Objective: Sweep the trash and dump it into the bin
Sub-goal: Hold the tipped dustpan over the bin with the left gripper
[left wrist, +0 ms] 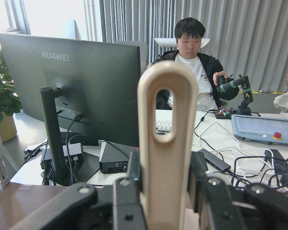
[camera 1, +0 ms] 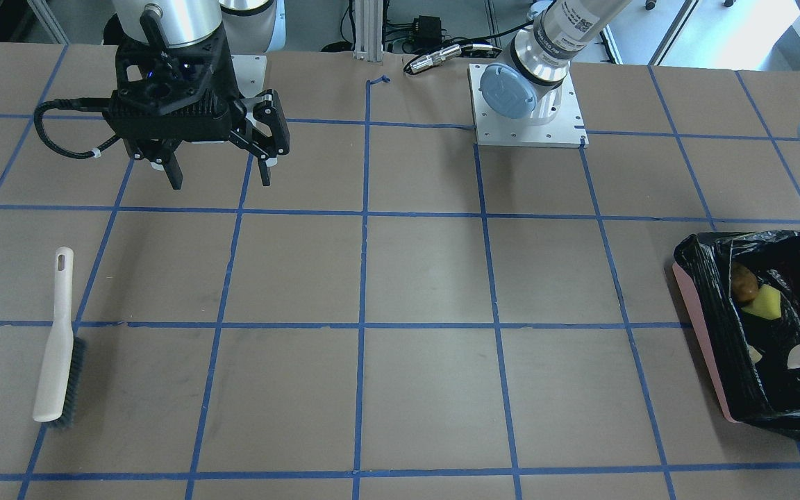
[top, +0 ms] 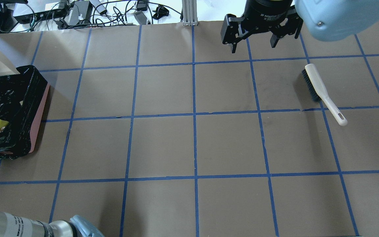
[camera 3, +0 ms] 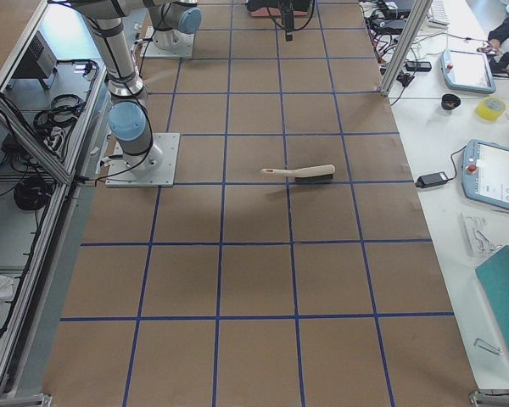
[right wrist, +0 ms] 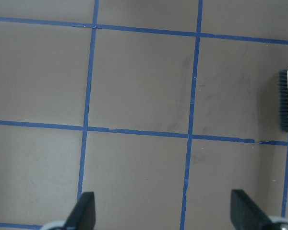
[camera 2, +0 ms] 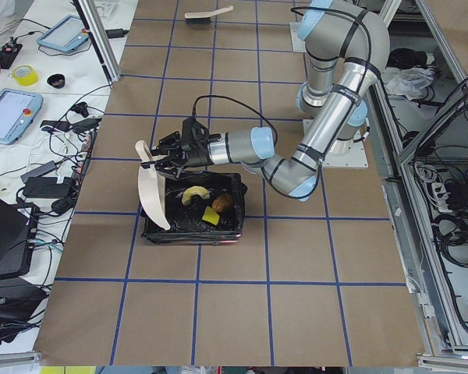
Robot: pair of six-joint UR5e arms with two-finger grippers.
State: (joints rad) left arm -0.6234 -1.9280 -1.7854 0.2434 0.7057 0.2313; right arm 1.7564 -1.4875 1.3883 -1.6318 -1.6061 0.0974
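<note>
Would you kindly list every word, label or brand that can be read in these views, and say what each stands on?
"HUAWEI": on the back of the dark monitor, left wrist view.
White print on the body of the right tool, overhead view: too blurred to read.
Label with a square code on the left arm, front-facing view: too small to read.

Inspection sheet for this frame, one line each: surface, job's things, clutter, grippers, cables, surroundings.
Surface: brown table with a blue tape grid.
Job's things: trash lies in the bin; dustpan tilted over it; brush lying flat on the table.
Clutter: nothing seen.
Grippers: left gripper shut on the dustpan handle; right gripper open, empty, above the table.
Cables: cable loops at the right wrist.
Surroundings: operator behind a monitor.
</note>
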